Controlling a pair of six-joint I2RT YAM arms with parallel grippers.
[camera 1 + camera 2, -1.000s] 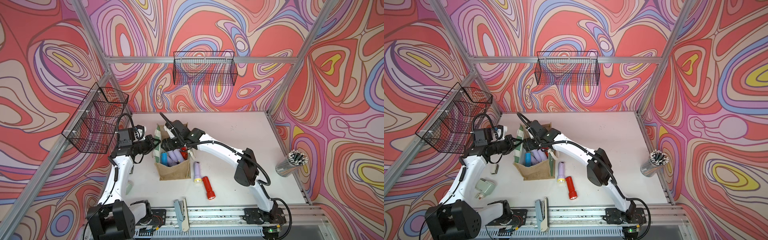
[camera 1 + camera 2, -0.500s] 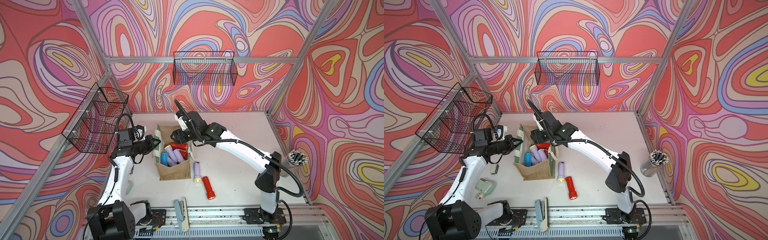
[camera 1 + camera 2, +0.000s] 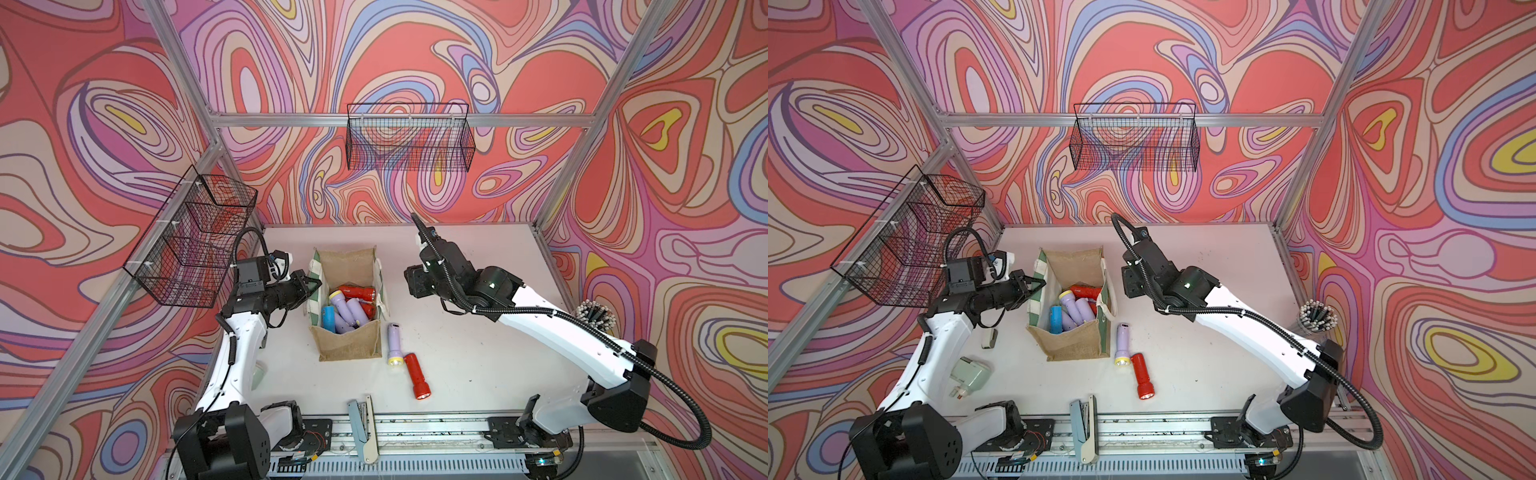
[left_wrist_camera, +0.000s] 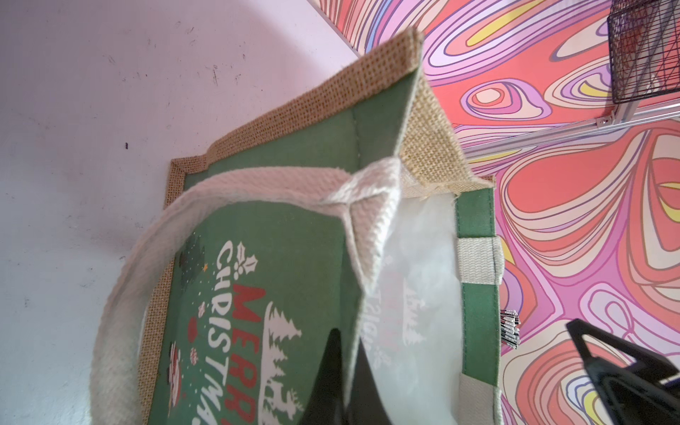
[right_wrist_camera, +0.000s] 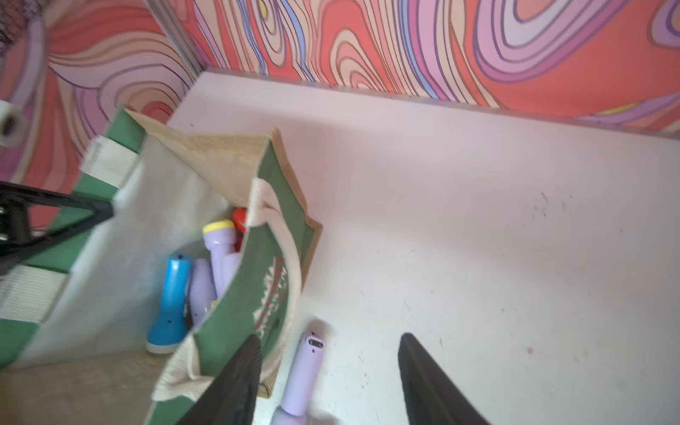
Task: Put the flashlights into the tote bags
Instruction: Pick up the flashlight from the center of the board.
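Swirling red, pink and lilac panels wall in a white table [image 3: 478,374], where a tan tote bag [image 3: 351,353] stands open, its green-and-white side panels upright. The left gripper [image 3: 312,284] is clamped tight on the rim of the bag's left panel. Several flashlights [image 3: 347,311] lie piled inside the bag: lilac ones, a blue one and red ones. Two more lie on the table just beside the bag's right front corner: a lilac flashlight [image 3: 394,341] with a yellow rim and, next to its head end, a red flashlight [image 3: 417,376]. The right gripper [image 3: 413,282] hangs to the right of the bag, apart from it, its jaws parted and holding nothing.
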